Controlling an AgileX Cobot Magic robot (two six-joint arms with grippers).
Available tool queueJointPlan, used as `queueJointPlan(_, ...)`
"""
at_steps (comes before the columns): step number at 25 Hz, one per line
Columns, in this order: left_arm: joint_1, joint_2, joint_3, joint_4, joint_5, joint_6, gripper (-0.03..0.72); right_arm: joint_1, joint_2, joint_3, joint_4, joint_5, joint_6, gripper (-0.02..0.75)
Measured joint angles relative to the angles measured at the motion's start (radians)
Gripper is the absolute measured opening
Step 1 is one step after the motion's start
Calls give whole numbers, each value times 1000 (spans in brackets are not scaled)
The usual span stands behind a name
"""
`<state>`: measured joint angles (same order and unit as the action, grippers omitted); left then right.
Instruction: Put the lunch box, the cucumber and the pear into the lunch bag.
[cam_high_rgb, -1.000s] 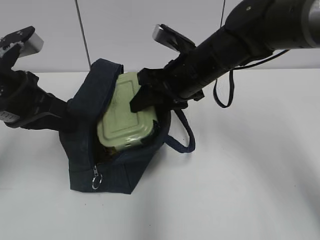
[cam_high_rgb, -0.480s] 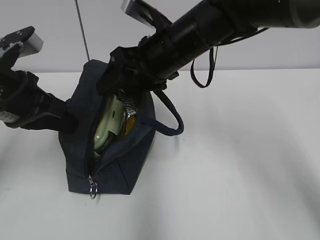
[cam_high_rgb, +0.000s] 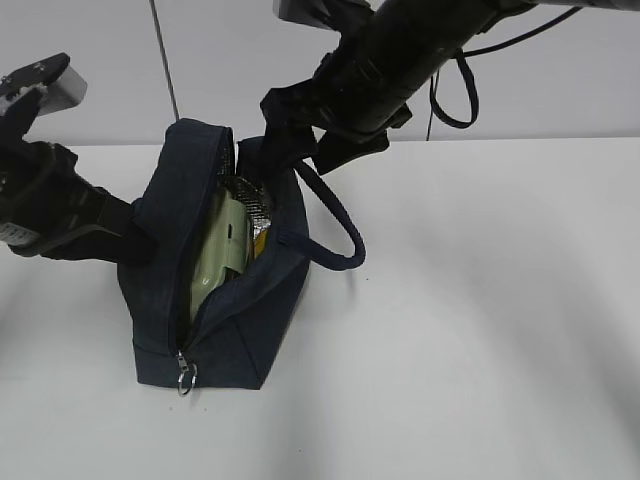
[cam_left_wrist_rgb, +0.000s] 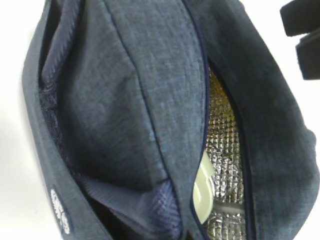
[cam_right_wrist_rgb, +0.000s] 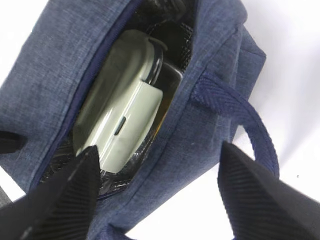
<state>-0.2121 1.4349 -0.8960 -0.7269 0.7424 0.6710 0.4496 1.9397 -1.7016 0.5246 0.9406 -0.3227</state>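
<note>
Where white table (cam_high_rgb: 480, 330) meets wall (cam_high_rgb: 250, 60)

The exterior view looks down at a slant across the white table (cam_high_rgb: 480, 330), with the lunch bag (cam_high_rgb: 165, 225) left of centre and a pale wall across the top of the frame. The left wrist view sits very close against the lunch bag's side, its fabric filling nearly the whole frame, and peers along the zipper opening at the foil lining (cam_left_wrist_rgb: 222, 150). The right wrist view looks steeply down into that same opening from nearby, and all three views share the lunch box (cam_right_wrist_rgb: 122, 115) inside.
</note>
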Motion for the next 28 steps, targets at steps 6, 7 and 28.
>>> queueJointPlan(6, 0, 0, 0, 0, 2, 0, -16, 0, 69, 0, 16, -5, 8, 536)
queueJointPlan(7, 0, 0, 0, 0, 4, 0, -16, 0, 82, 0, 19, -5, 8, 502)
queueJointPlan(28, -155, 156, -198, 8, 42, -46, -16, -49, -292, 491, -172, -218, 61, 6)
